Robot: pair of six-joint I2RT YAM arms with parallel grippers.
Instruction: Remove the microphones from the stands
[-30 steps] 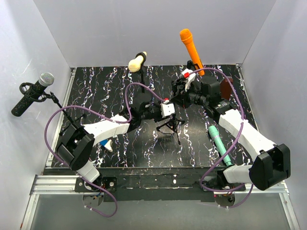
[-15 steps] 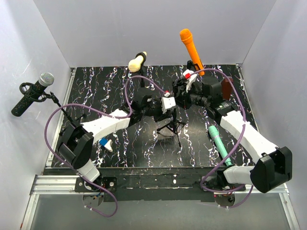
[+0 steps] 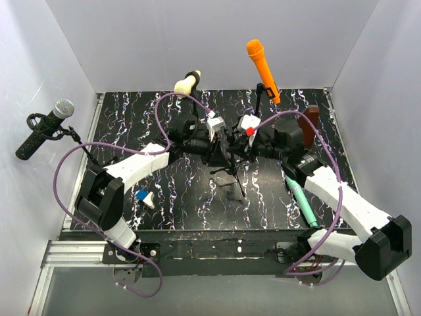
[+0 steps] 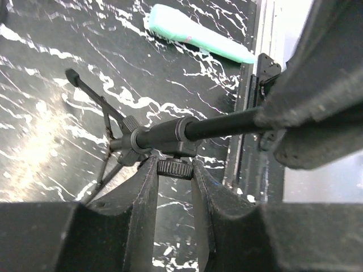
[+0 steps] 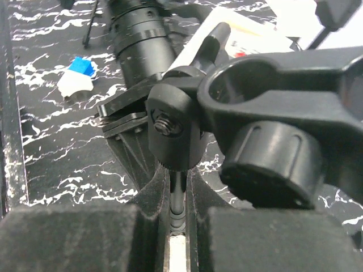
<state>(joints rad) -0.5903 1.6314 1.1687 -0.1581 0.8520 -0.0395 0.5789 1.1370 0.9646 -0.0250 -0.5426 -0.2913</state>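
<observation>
Left pincer (image 4: pixel 174 170) narrow, clasping the stand (image 4: pixel 218 124) at its knob (image 4: pixel 170 168); right pincer (image 5: pixel 177 195) pinched on its rod (image 5: pixel 177 214). Grip evenly, move together, mind teal microphone (image 4: pixel 193 34) by right table (image 3: pixel 131 128) edge.

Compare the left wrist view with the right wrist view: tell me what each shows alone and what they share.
Left wrist only: the teal microphone lying on the marbled table. Right wrist only: the microphone clip with its knob, and a small blue-and-white object. Both: the black microphone stand and that table.
</observation>
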